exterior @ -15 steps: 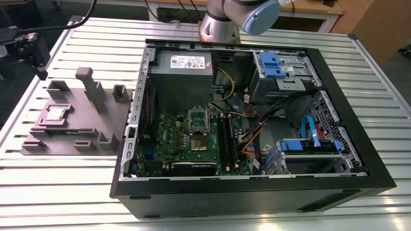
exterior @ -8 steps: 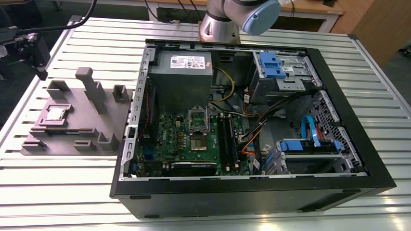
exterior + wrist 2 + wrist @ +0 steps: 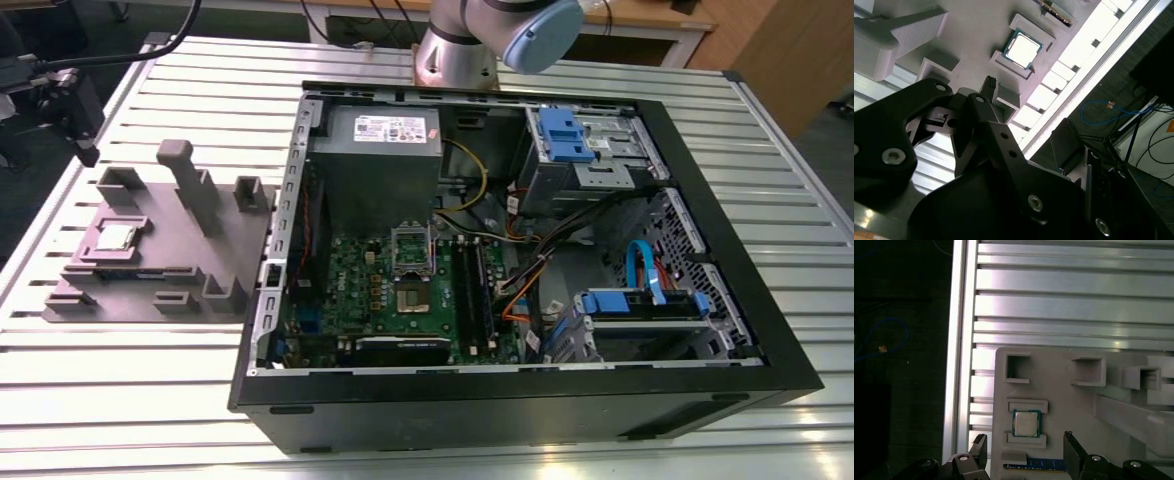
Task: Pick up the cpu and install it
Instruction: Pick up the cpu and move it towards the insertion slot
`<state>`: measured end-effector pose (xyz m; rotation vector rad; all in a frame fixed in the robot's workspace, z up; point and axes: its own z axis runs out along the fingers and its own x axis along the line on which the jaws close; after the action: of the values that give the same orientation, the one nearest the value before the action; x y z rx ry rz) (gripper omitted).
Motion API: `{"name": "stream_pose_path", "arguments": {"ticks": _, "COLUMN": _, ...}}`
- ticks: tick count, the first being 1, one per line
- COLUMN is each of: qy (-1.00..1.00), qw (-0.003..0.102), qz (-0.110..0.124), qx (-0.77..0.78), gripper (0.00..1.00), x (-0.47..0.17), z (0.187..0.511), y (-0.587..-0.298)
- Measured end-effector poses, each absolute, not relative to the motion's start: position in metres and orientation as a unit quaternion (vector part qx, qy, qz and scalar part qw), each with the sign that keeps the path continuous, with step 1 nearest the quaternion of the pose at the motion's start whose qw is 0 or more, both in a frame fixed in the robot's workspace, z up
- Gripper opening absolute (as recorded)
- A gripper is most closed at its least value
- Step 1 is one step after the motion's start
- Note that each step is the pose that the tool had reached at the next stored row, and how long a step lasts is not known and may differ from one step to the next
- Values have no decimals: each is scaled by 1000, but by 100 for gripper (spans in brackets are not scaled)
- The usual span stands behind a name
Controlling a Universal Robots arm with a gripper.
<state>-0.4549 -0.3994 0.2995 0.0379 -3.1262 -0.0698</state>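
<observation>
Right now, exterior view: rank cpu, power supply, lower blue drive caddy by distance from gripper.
From the gripper, exterior view's left edge:
1. cpu, on the grey block beside the case.
2. power supply, inside the case.
3. lower blue drive caddy, case's exterior-view right.

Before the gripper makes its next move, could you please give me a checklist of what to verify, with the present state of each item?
1. cpu lies flat in its recess on the grey holder block: ok.
2. Nothing covers the cpu: ok.
3. gripper open and empty: ok.
4. Fingers clear of the cpu: ok.
5. Computer case open on top: ok.
6. Motherboard socket empty: ok.
</observation>
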Motion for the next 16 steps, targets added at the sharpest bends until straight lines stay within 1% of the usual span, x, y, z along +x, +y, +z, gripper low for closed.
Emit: {"name": "stream_pose_path", "arguments": {"ticks": 16, "qy": -999, "qw": 8, "qz": -22, "qx": 28, "gripper": 71, "x": -455, "z": 298, "y": -399}}
